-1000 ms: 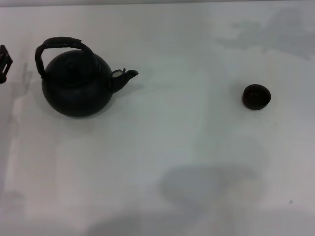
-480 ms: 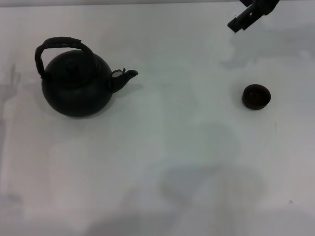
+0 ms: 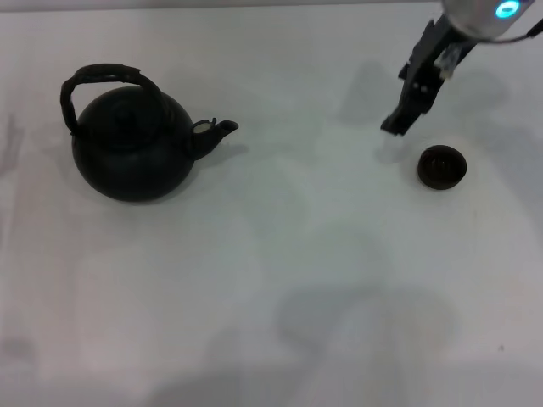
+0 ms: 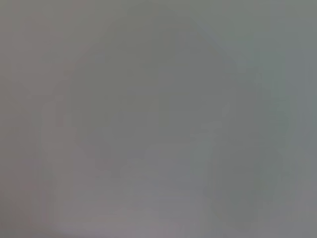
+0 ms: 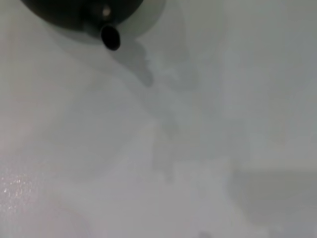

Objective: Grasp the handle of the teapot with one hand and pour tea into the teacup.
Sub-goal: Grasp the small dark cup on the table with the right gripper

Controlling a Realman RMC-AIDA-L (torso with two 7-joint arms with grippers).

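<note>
Round matte black teapot point(image 3: 131, 148) far left of tiny black handleless teacup point(image 3: 442, 166). Right gripper point(image 3: 399, 123) just beside teacup, finger state unclear. Risk: bumping teacup while crossing toward arched handle point(image 3: 102, 80).

Right tool point(image 3: 399, 125) angled downward, hovering

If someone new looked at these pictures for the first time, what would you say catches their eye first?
Most likely the large black teapot on the robot's left side of the white table, with its arched handle over the lid and its spout aimed toward the right. Next, the right pincer reaching down from the far right, its tip just beside the tiny black teacup without touching it. The left pincer is not in view.
</note>
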